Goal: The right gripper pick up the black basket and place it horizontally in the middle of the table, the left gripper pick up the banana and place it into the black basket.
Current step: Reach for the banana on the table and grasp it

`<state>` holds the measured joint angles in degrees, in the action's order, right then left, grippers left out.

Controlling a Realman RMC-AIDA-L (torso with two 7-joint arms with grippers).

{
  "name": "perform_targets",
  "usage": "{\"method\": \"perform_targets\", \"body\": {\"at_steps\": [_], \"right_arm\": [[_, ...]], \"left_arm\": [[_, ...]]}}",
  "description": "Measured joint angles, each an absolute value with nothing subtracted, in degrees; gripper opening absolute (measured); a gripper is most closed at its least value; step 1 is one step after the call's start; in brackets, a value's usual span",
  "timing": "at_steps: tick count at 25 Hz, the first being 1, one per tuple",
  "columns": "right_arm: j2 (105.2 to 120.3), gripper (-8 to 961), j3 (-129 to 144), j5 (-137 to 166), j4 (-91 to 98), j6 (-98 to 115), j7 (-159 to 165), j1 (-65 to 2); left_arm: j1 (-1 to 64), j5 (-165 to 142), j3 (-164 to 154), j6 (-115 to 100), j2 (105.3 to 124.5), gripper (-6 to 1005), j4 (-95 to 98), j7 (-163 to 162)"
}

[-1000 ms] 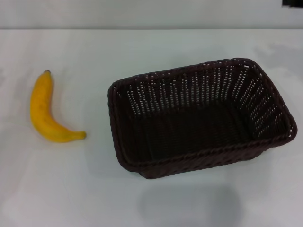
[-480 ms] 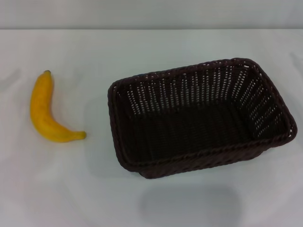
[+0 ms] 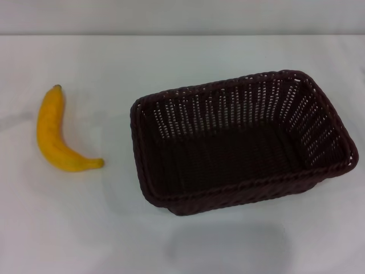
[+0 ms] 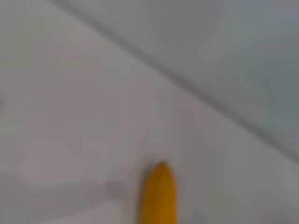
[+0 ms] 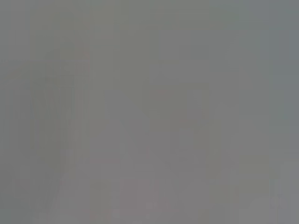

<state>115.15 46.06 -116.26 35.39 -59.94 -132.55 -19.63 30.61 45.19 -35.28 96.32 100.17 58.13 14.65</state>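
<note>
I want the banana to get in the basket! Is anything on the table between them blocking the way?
Nothing visible blocks it. The banana lies on the bare table, left of the basket and apart from it. Only the basket's near wall stands between them, so the banana must go up over the rim. The basket looks empty.

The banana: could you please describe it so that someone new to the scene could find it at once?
Start at the white table and its big dark woven basket. To the robot's left of the basket, apart from it, lies the banana. It is the only yellow, curved thing there, with a dark stem tip.
</note>
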Motion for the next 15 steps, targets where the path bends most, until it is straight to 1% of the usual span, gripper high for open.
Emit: {"method": "perform_targets", "body": {"at_steps": [2,9,15], "right_arm": [[115.07,489,45.9,-117.8,35.6,-60.1,-133.3,-19.0],[114.93,491,42.2,-119.6,35.1,-61.2,-136.9,-17.7],[114.92,493,42.1,-119.6,33.5,-60.8,-141.3,-17.6]], "left_arm": [[32.8,39.2,-35.4,98.1,100.01,860,58.2,12.9],[41.5,23.5,-35.4,98.7,100.59,860,53.0,11.5],[47.2,17.4,-35.4,95.1,102.82,860,45.9,10.9]]}}
